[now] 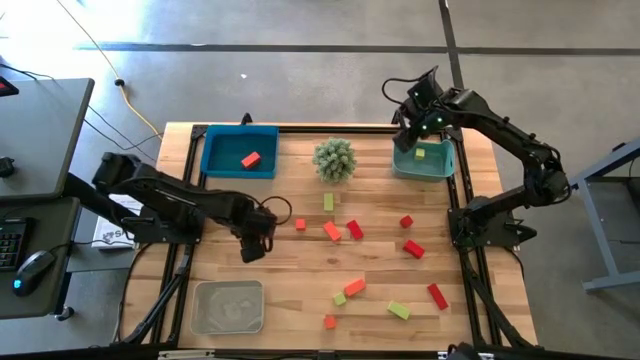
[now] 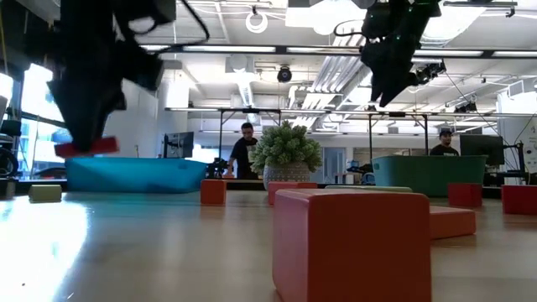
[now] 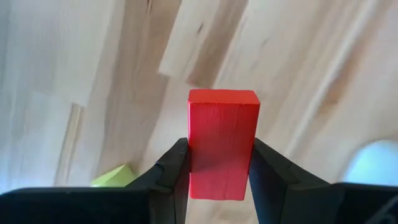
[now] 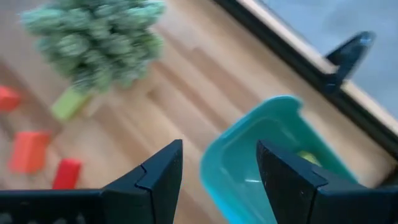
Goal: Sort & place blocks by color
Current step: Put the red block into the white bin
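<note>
Left gripper [image 3: 219,168] clamped around red block [image 3: 222,143], above table [image 1: 300,270].

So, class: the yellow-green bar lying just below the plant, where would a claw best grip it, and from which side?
Across the two long sides of the yellow-green bar, coming straight down from above. It lies flat with bare wood beside both long faces; the plant crowds one short end.

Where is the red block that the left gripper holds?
In the left gripper, above the table's left side, between the blue bin and grey tray.
</note>
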`<move>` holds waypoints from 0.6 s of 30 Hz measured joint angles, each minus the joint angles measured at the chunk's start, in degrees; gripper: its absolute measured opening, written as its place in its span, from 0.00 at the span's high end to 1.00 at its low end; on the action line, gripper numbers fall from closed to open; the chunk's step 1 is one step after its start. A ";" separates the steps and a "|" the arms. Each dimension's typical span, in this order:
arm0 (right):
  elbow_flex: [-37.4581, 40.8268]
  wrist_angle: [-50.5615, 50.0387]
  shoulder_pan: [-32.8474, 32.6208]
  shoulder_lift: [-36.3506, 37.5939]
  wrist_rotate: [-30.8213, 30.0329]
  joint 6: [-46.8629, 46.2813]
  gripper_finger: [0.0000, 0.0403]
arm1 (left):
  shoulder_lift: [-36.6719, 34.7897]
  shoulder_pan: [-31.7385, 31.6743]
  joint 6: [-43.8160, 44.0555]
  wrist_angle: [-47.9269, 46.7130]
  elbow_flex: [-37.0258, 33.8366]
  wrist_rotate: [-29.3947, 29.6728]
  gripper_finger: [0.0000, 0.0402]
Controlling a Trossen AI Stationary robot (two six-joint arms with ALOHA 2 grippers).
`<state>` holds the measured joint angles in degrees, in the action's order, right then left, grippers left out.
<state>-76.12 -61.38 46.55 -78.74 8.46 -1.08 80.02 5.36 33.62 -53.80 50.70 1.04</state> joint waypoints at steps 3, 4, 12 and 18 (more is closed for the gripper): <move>0.01 -1.00 -0.81 0.00 2.24 0.13 0.52 | -1.66 1.64 3.64 -0.63 2.63 -0.20 0.75; 0.00 -1.40 -1.33 0.00 2.44 0.28 0.52 | -2.11 2.18 4.68 -1.01 3.57 -0.25 0.75; 0.02 -7.93 -7.54 0.00 2.65 -3.50 0.52 | -2.43 8.32 6.72 -7.16 12.78 -0.38 0.75; 0.02 -8.93 -15.56 0.00 2.66 -12.38 0.52 | -2.46 14.40 7.39 -10.50 15.58 -0.39 0.75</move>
<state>-76.09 -70.30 30.99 -78.74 11.12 -13.45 77.56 19.76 41.01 -64.30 66.28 0.65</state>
